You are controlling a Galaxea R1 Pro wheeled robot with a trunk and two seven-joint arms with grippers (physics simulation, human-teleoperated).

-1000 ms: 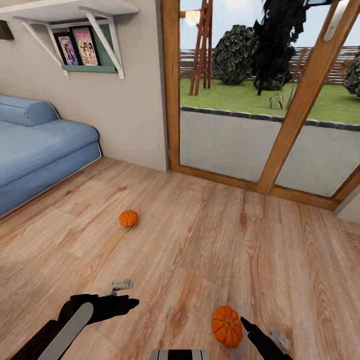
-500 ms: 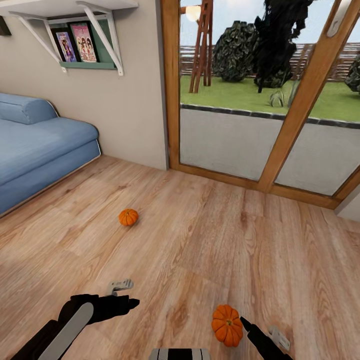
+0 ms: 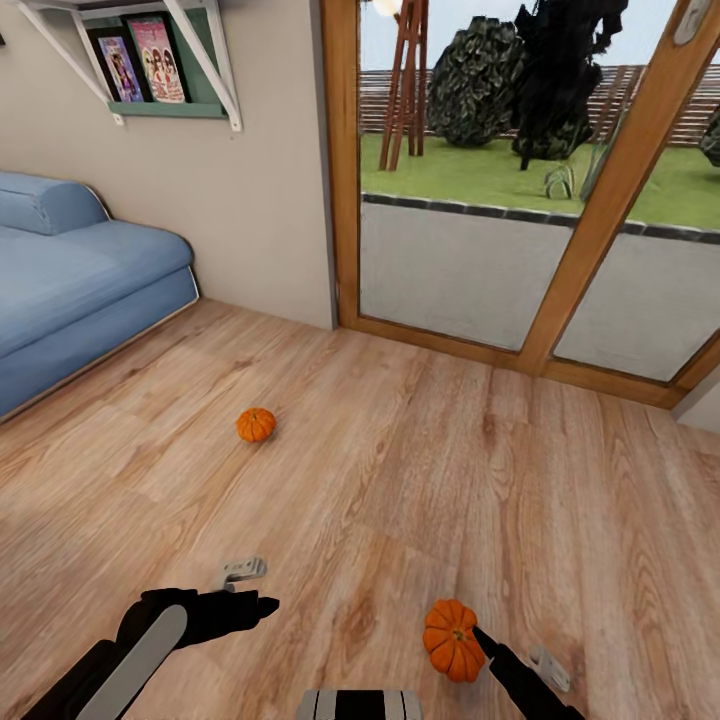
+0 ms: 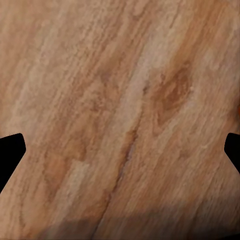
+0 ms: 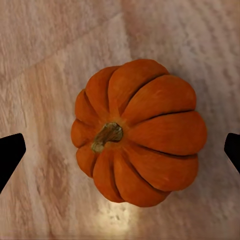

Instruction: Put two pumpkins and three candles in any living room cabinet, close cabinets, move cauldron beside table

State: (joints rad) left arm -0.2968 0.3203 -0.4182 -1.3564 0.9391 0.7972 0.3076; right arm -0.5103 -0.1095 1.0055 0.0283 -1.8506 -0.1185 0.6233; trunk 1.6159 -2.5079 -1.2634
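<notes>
Right gripper (image 5: 120, 150), jaws wide, is now poised over ribbed orange pumpkin (image 5: 137, 131) after slight camera dip; grasp judged imminent.

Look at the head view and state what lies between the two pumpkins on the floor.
Nothing but bare wooden floor separates the far pumpkin from the near pumpkin; the head view shows that stretch.

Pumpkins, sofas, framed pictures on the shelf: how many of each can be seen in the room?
Pumpkins: 2 (near pumpkin, far pumpkin)
Sofas: 1 (blue sofa)
Framed pictures: 2 (left picture, right picture)
Total: 5
</notes>
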